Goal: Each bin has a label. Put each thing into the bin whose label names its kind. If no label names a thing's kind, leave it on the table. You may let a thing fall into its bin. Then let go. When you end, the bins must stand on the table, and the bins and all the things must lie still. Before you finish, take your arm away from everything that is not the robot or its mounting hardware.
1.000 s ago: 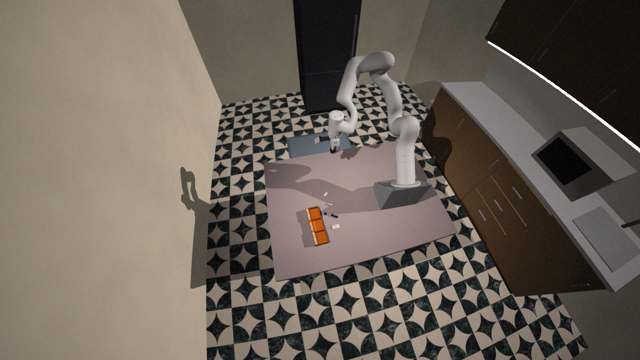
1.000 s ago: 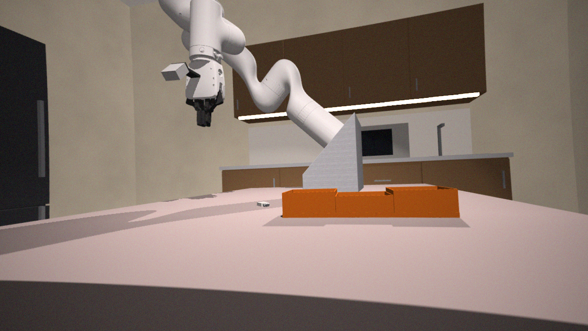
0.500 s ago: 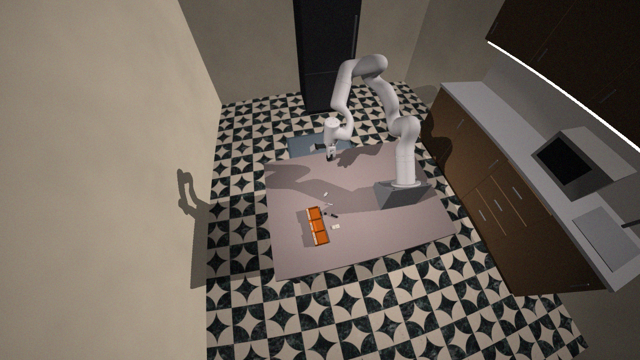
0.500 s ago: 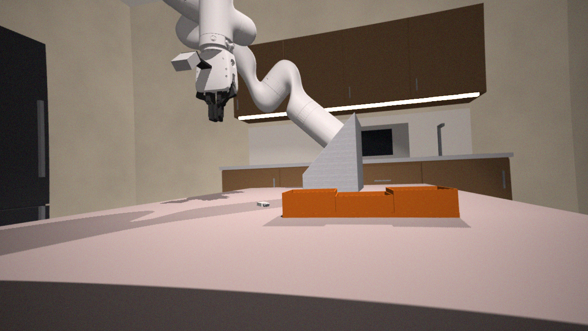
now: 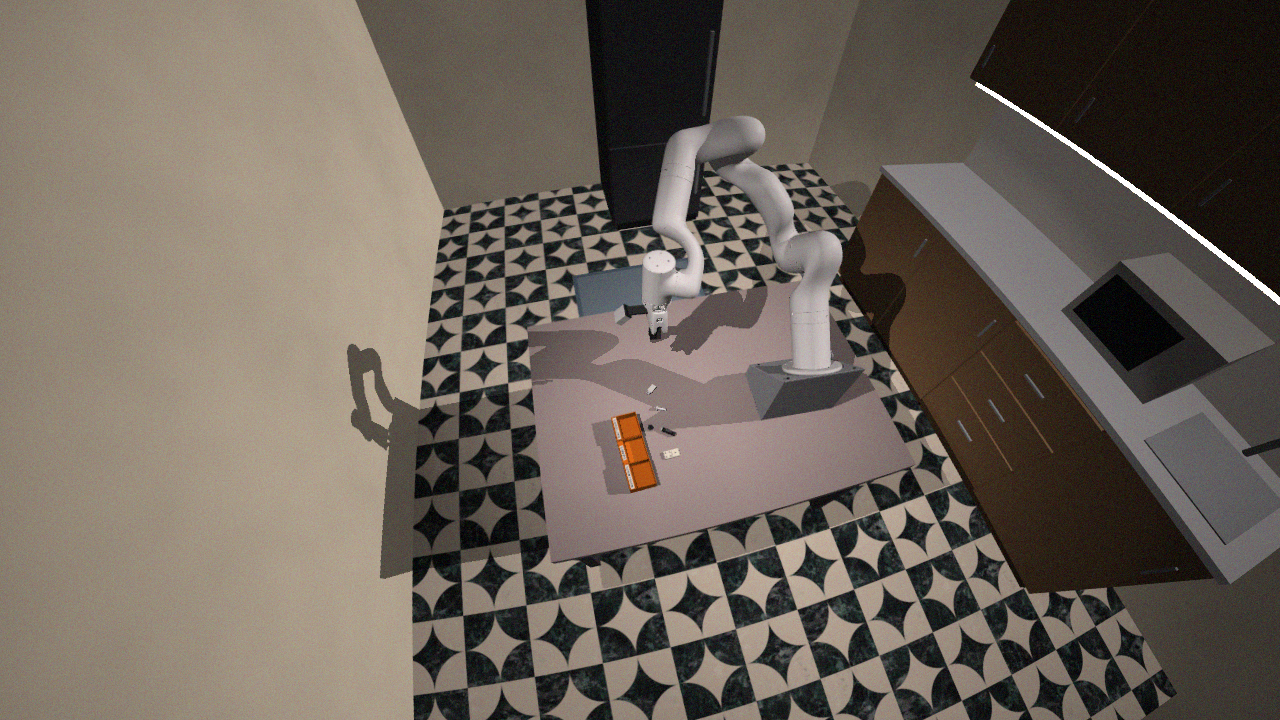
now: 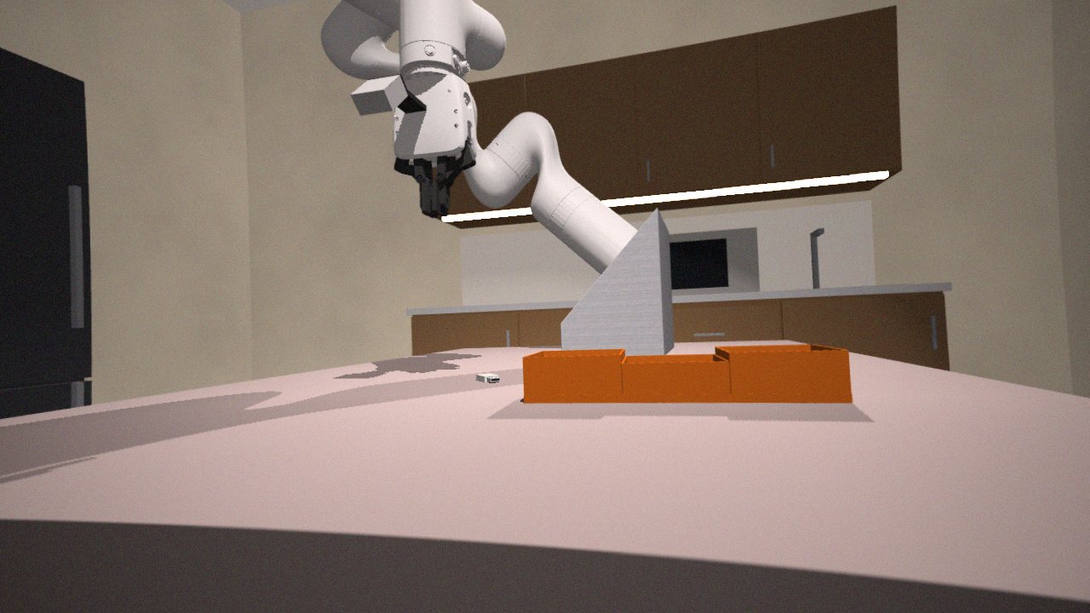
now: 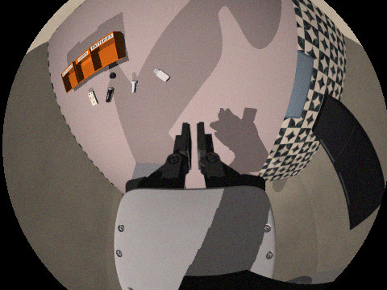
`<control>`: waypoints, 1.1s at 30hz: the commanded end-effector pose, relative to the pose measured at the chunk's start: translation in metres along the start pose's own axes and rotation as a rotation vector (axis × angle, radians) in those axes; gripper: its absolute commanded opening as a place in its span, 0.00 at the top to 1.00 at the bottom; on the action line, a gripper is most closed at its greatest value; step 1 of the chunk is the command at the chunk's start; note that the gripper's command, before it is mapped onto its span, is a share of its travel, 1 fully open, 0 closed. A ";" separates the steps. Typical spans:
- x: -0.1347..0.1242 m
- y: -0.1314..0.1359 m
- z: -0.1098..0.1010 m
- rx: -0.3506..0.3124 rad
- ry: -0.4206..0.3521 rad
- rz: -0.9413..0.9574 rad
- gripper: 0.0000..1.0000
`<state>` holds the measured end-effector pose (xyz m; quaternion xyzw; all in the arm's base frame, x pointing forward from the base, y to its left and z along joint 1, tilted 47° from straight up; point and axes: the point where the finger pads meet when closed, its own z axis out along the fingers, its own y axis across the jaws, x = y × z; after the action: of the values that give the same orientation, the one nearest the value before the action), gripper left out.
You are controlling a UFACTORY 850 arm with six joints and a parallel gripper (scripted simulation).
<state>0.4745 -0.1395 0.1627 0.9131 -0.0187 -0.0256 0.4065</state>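
My gripper (image 5: 656, 336) (image 6: 434, 213) (image 7: 193, 132) is shut and empty, high above the table. Three joined orange bins stand on the table. The bin labelled BATTERIES (image 5: 629, 427) (image 6: 573, 378) (image 7: 119, 44) is at one end; the labels of the middle bin (image 5: 635, 449) (image 7: 85, 66) and other end bin (image 5: 640, 474) (image 7: 68, 81) are unreadable. Beside them lie a white USB stick (image 5: 651, 388) (image 6: 487, 378) (image 7: 162, 75), a silver screw-like piece (image 5: 660, 409) (image 7: 134, 85), a small black round thing (image 5: 650, 427) (image 7: 113, 75), a dark cylinder (image 5: 668, 430) (image 7: 110, 94) and a white domino (image 5: 671, 454) (image 7: 93, 98).
The arm's grey wedge base (image 5: 805, 394) (image 6: 624, 312) stands on the table (image 5: 769, 465) (image 6: 381, 472). A blue mat (image 5: 608, 291) (image 7: 300, 84) lies on the floor beyond the table edge. A black fridge (image 5: 653, 98) (image 6: 37, 228) stands farther off.
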 end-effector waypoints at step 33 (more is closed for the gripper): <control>0.028 -0.172 0.005 0.023 -0.007 -0.012 0.93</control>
<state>0.5021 -0.0404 0.0440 0.9176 -0.0148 -0.0313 0.3960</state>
